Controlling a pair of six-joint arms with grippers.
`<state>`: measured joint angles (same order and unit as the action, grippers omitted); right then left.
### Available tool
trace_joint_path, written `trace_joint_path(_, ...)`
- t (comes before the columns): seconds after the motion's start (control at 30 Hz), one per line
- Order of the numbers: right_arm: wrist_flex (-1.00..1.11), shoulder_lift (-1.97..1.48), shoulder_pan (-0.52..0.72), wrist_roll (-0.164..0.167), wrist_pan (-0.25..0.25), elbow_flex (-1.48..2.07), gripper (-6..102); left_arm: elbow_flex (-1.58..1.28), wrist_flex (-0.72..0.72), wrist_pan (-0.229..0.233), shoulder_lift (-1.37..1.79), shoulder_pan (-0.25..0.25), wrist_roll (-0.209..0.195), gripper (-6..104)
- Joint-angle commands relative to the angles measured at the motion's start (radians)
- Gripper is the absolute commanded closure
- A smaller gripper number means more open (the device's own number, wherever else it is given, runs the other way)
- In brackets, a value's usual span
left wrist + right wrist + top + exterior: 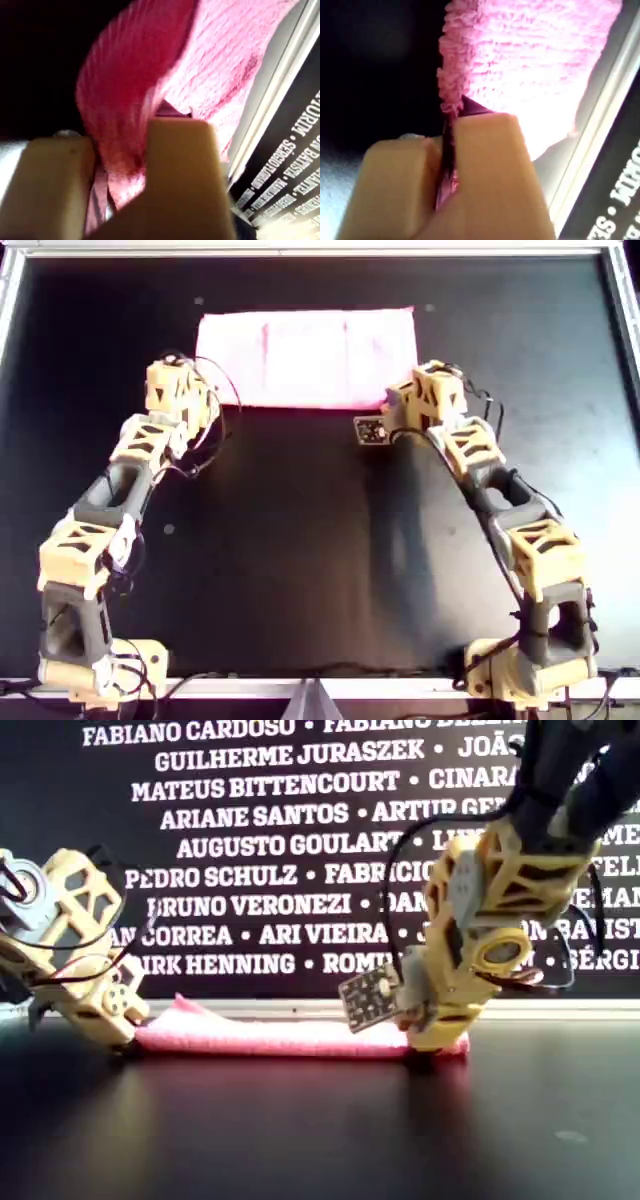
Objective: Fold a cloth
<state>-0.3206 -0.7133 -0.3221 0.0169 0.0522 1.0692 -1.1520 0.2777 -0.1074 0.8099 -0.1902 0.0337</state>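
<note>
The left tool (120,165) and right tool (445,165) are each closed on a near corner of the pink cloth (305,358), stretched between them on the desk (300,540), apparently for folding.

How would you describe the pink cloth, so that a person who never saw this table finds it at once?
Look at the black table with the pale frame and go to its far edge in the overhead view. Between the two yellow arms lies the bright pink soft cloth, a flat wide band. The left gripper and the right gripper each pinch a near corner, and nothing else there is pink.
</note>
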Motion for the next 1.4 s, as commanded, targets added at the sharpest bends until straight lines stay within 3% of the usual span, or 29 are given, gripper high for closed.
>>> trace_joint_path(0.0, 0.044, -0.029, -0.008, -0.005, 0.009, -0.077, 97, 0.028, -0.005, -0.008, 0.012, -0.003, -0.009, 84)
trace_joint_path(0.13, 0.044, -0.029, 0.0, -0.005, 0.008, -0.077, 96, 0.028, -0.006, -0.008, 0.017, 0.002, -0.009, 101)
trace_joint_path(0.5, 0.043, -0.074, -0.003, -0.005, 0.009, -0.003, 96, -0.008, 0.015, -0.008, 0.041, -0.003, -0.009, 99)
trace_joint_path(0.87, 0.043, -0.322, -0.006, 0.009, 0.009, 0.256, 97, -0.4, 0.015, -0.009, 0.42, -0.008, -0.008, 99)
trace_joint_path(1.03, 0.043, -0.433, -0.008, 0.009, 0.009, 0.428, 97, -0.584, 0.015, -0.009, 0.595, -0.037, -0.006, 99)
trace_joint_path(1.37, 0.043, -0.703, -0.011, 0.011, 0.009, 0.81, 97, -0.851, 0.015, -0.008, 0.885, -0.166, 0.0, 99)
